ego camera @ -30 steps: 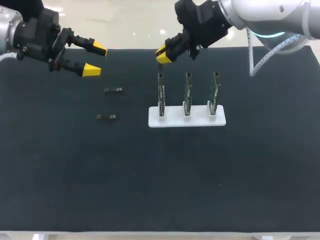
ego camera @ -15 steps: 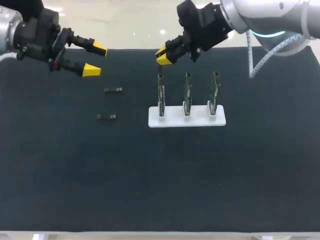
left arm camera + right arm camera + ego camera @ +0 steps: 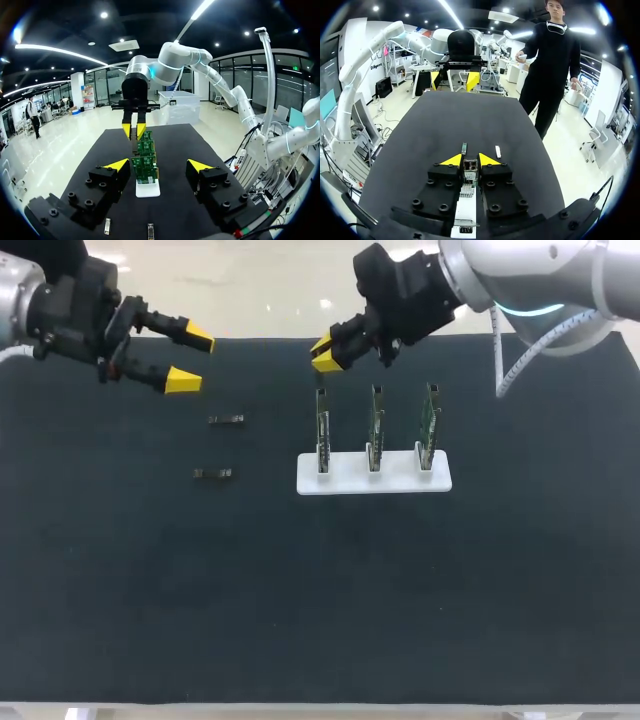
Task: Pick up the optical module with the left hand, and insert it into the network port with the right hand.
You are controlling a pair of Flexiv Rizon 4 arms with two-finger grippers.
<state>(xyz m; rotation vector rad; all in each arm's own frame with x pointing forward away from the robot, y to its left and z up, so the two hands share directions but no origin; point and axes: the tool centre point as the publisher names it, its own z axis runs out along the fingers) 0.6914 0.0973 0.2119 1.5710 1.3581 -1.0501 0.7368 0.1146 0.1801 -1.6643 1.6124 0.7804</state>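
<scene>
Treat each module as a small, light, rigid metal part: it should not flex, but its smooth sides may slip and its ends are likely delicate, so use moderate force only. Both modules lie flat on the black mat [image 3: 300, 590], the rear module [image 3: 226, 419] just behind the front module [image 3: 213, 473], apart from each other and to the left of the holder [image 3: 373, 481]. Each shows as a short, thin, grey bar. It sits low on the mat, so you need a close descent. Take hold across the long sides near mid-length, leaving one end free for the transfer. The left gripper [image 3: 191, 360] hangs spread wide and empty above the mat, behind and to the left of the rear module. The right gripper [image 3: 323, 352] hovers over the leftmost board [image 3: 322, 428]. It is nearly closed, holding a small part. The port is too small to make out.
</scene>
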